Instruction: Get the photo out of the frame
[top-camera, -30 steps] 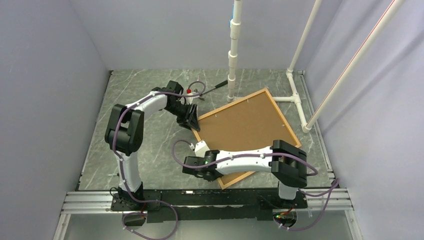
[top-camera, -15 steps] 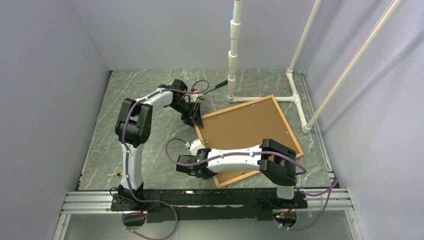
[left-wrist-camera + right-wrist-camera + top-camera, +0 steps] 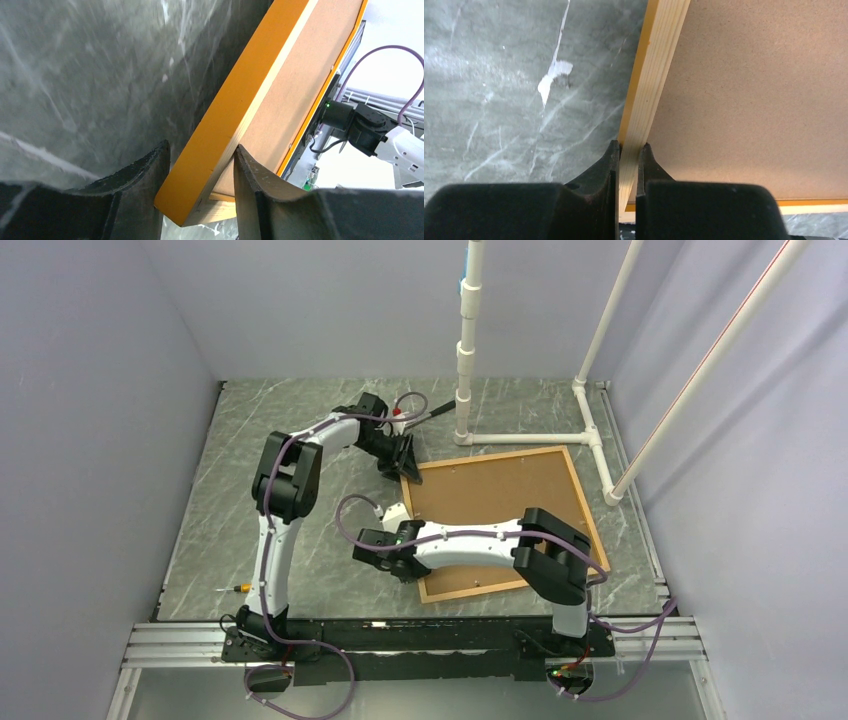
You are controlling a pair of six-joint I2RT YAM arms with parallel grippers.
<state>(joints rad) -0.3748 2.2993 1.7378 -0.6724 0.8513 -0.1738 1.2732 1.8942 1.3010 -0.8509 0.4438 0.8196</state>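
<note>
While both grippers are pinching the same thin border, we are judging twisting to be the main risk. If the two arms pull in different directions, the frame (image 3: pixel 490 457) could rack or slip out of one grip. The photo (image 3: pixel 500 505), lying inside it with its brown board back facing up, could then jam rather than come free. Since we are seeing no fingers on the board itself, nothing is pushing the print out yet.

The left gripper (image 3: pixel 200 155) is standing about half open and holding the frame's corner. One jaw is pressing the orange outer face and the other the inner edge beside the board. The right gripper (image 3: pixel 628 150) is standing nearly closed, clamping the pale wooden rail between its tips. The board is lying to its right and the grey veined table (image 3: pixel 499 90) to its left.
</note>
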